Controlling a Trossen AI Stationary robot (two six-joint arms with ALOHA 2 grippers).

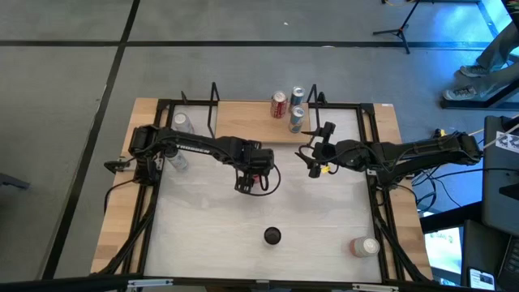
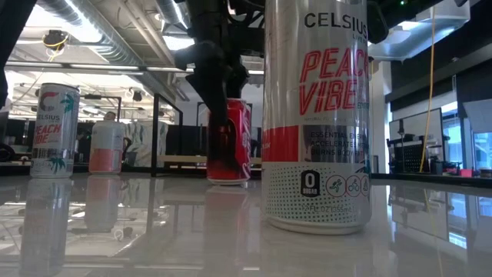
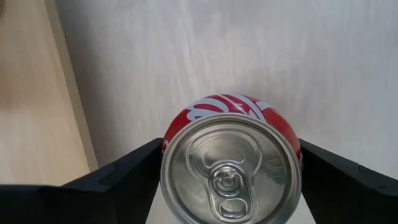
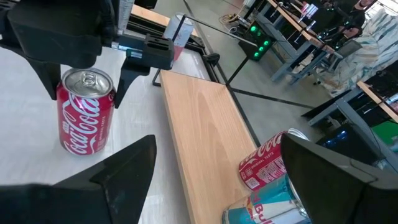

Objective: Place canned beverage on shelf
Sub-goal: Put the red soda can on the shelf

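Coca-Cola can (image 3: 231, 163) stands upright on the table between left gripper's (image 3: 231, 180) open fingers.

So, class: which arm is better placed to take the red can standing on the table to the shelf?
Left. The left gripper already straddles the red can, fingers at its sides. The right gripper hangs empty nearer the shelf.

Overhead straight down, low level along the tabletop (image 1: 243, 219), wrists close, all sharing the red can (image 4: 85, 112).
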